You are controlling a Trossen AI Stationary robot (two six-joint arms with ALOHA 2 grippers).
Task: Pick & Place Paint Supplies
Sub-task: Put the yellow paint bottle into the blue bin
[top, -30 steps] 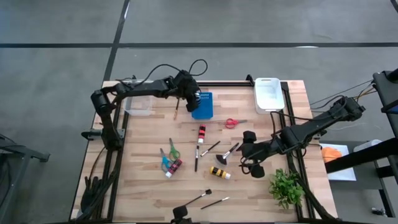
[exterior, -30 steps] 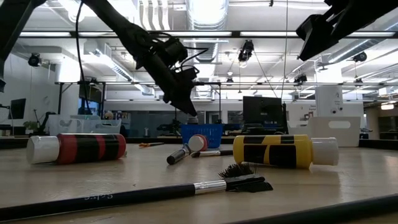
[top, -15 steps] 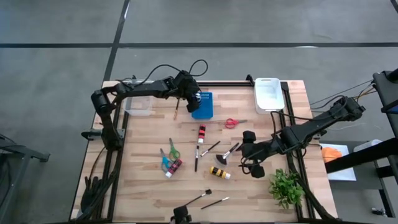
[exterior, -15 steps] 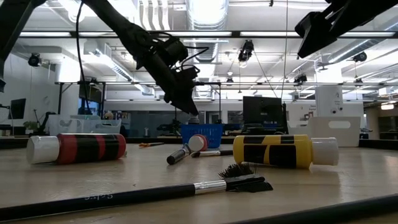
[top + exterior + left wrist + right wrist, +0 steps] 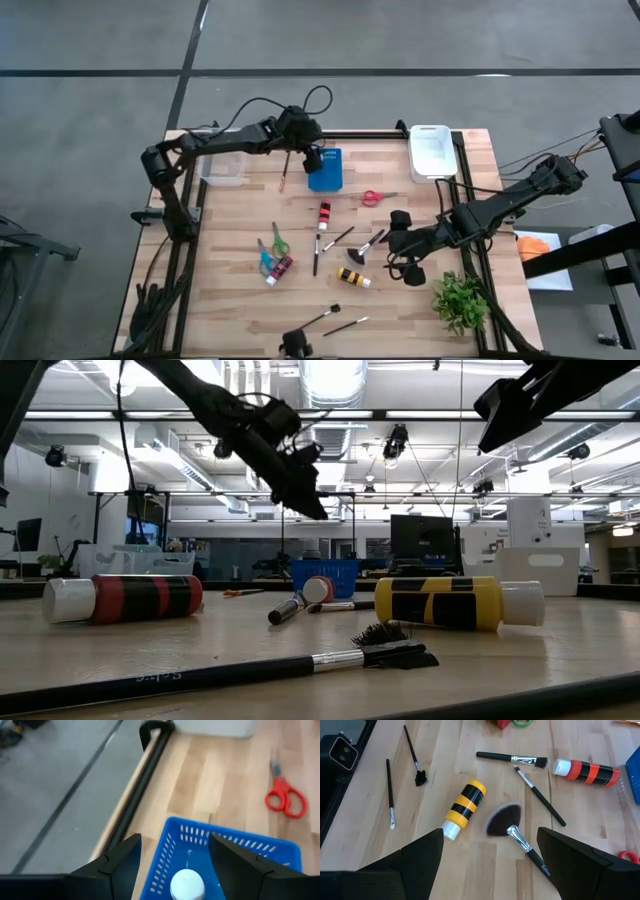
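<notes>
Wooden desk [image 5: 230, 300] carries most supplies, unsorted. Blue holder [image 5: 325, 170] near far edge has one white-capped bottle [image 5: 186, 884] inside: only item visibly placed. Left tool [image 5: 308, 156] hovers over holder, fingers spread, empty. Right tool [image 5: 400, 245] waits above fan brush [image 5: 506, 821], spread, empty. Left lying on desk: yellow bottle [image 5: 354, 277], red bottle [image 5: 324, 214], red scissors [image 5: 373, 197], several thin brushes. Judgement: early stage.

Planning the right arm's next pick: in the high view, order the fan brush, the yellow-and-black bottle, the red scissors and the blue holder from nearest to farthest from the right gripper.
From the right gripper:
1. Fan brush, just beside it toward table centre.
2. Yellow-and-black bottle, on its front-left.
3. Red scissors, toward the back.
4. Blue holder, far back, under the left gripper.
</notes>
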